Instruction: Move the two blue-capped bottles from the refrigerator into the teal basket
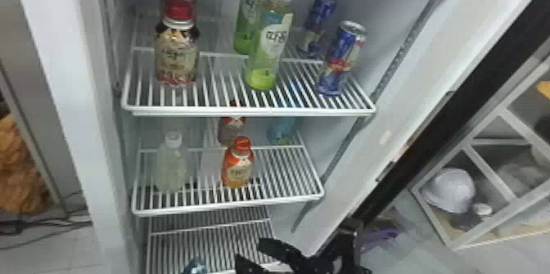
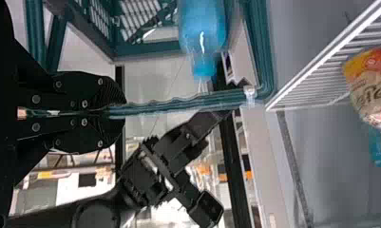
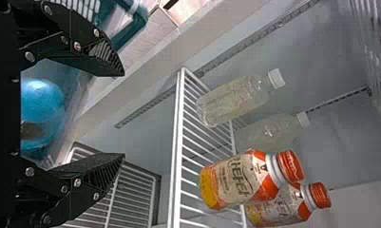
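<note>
Teal basket: being gripped by left claw; blue-capped bottle apparently being contained. Pending: second bottle, being kept near middle shelf back-right corner. Right claw being held open.

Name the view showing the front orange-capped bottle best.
Right wrist view: the orange-capped bottle is large, cap and label clear. Head view: whole but small. Left wrist view: a cropped bottle, possibly it.

I'm seeing a pale-framed shelf unit standing at right, while dark cables are trailing over pale floor at left.
</note>
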Robot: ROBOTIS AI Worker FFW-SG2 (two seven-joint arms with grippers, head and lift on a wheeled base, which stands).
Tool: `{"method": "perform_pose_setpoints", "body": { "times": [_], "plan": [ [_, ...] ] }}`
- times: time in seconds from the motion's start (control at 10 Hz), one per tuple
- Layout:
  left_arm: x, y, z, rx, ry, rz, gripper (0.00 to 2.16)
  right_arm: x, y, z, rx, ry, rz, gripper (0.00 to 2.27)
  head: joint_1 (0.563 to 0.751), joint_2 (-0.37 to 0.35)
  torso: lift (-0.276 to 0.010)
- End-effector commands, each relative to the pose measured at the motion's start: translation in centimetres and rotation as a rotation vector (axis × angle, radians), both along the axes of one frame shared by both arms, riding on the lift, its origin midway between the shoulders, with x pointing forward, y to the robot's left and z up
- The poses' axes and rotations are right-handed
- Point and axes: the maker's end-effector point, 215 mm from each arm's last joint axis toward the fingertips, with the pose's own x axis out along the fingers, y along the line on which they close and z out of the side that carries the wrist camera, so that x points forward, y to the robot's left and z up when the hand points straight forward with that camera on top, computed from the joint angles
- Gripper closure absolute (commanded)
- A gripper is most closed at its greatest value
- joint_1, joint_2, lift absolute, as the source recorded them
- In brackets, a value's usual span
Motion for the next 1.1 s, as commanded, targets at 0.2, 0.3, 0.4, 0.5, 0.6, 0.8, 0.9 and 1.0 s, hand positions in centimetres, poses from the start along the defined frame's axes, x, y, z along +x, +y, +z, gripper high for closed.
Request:
{"method": "perform_pose_setpoints", "body": {
  "times": [0.2,0.3,0.4,0.5,0.6,0.8,0.9,1.0],
  "plan": [
    [0.1,0.0,0.0,0.001,-0.002,0.0,1.11,1.6,-0.2,2.4,0.002,-0.106,-0.011,0.46,0.695,-0.35,-0.136],
    [0.1,0.0,0.0,0.001,-0.002,0.0,1.11,2.3,-0.4,2.7,0.008,-0.134,-0.023,0.46,0.695,-0.35,-0.136],
    [0.1,0.0,0.0,0.002,-0.002,0.0,1.11,3.3,-0.8,3.1,0.02,-0.168,-0.046,0.46,0.695,-0.35,-0.136],
    [0.1,0.0,0.0,0.001,-0.002,0.001,1.11,4.1,-1.1,3.6,0.032,-0.204,-0.07,0.46,0.695,-0.35,-0.136],
    [0.2,0.0,0.0,0.002,-0.002,0.002,1.11,4.9,-1.5,4.4,0.032,-0.245,-0.092,0.46,0.695,-0.35,-0.136],
    [0.2,0.0,0.0,0.001,-0.002,0.004,1.11,6.4,-2.6,5.2,0.034,-0.307,-0.14,0.46,0.695,-0.35,-0.136],
    [0.3,0.1,0.0,0.002,-0.003,0.006,1.11,6.9,-2.9,5.7,0.032,-0.335,-0.156,0.46,0.695,-0.35,-0.136],
    [0.3,0.1,0.1,0.0,-0.003,0.006,1.11,7.6,-3.4,6.0,0.03,-0.367,-0.179,0.46,0.695,-0.35,-0.136]
  ]
}}
